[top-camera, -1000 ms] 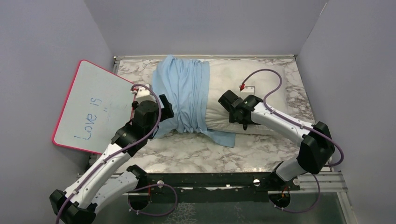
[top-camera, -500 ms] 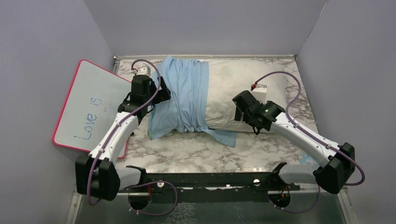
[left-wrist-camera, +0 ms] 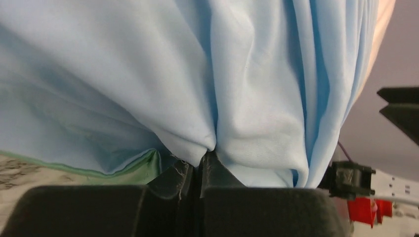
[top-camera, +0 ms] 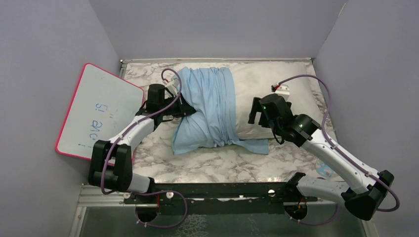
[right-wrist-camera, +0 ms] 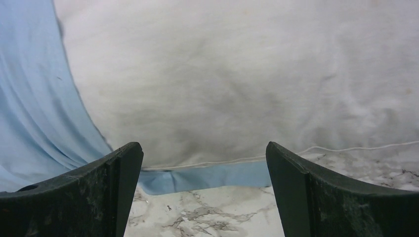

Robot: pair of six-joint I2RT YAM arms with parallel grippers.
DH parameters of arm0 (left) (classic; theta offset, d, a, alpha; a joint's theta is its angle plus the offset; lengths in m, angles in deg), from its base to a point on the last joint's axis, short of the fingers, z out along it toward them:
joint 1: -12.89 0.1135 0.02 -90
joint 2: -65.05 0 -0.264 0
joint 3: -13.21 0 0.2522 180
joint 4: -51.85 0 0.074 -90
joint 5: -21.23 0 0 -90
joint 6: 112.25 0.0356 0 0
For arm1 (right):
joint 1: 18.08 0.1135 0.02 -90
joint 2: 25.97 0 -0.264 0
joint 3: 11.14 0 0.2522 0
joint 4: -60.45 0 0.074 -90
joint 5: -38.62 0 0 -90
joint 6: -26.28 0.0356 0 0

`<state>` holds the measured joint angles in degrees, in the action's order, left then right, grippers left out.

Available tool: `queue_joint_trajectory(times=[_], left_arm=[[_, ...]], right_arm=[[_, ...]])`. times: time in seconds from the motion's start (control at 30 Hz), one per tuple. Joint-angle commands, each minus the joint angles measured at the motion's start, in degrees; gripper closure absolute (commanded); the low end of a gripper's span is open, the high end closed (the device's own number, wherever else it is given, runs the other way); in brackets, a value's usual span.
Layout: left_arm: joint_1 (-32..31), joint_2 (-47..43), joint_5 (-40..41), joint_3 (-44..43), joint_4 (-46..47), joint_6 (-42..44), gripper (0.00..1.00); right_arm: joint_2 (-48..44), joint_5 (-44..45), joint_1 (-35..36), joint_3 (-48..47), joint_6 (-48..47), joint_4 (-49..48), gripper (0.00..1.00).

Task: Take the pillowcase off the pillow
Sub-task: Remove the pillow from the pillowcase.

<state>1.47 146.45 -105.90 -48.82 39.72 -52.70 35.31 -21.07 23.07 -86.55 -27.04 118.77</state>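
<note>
As left jaws pinch, pillowcase [top-camera: 212, 111] (edge) — bunched

I'm seeing the pillowcase [top-camera: 210, 111] hiding the pillow's [top-camera: 247, 89] left half; in the wrist view its folds are swallowing the left gripper [left-wrist-camera: 200, 163] tips.

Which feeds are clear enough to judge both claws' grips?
Left wrist: pillowcase fills the frame, slightly soft; left claw dark but visibly shut on a fold. Right wrist: pillow evenly lit, clear; right claw open. Top external: sharp, no glare.
</note>
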Motion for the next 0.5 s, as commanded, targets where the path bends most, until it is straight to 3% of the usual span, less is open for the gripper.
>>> queue_joint_trajectory(times=[0.0, 0.1, 0.23, 0.47], left_arm=[[-2.20, -2.92, -4.36, 3.80, -9.42, 6.54, 1.00], [-1.79, -6.00, 6.15, 4.94, -14.47, 8.01, 1.00], [0.50, -9.49, 12.95, 4.27, -17.42, 8.18, 1.00], [4.03, -3.29, 15.26, -3.66, -21.91, 11.86, 1.00]], right_arm=[[0.11, -2.10, -0.27, -2.99, -4.43, -5.67, 0.00], [1.76, -1.94, -0.25, -5.07, -6.89, -7.54, 0.00], [6.01, 0.46, -0.28, -8.88, -8.21, -6.50, 0.00], [17.26, 8.82, -1.18, -14.05, -3.03, 0.63, 0.00]])
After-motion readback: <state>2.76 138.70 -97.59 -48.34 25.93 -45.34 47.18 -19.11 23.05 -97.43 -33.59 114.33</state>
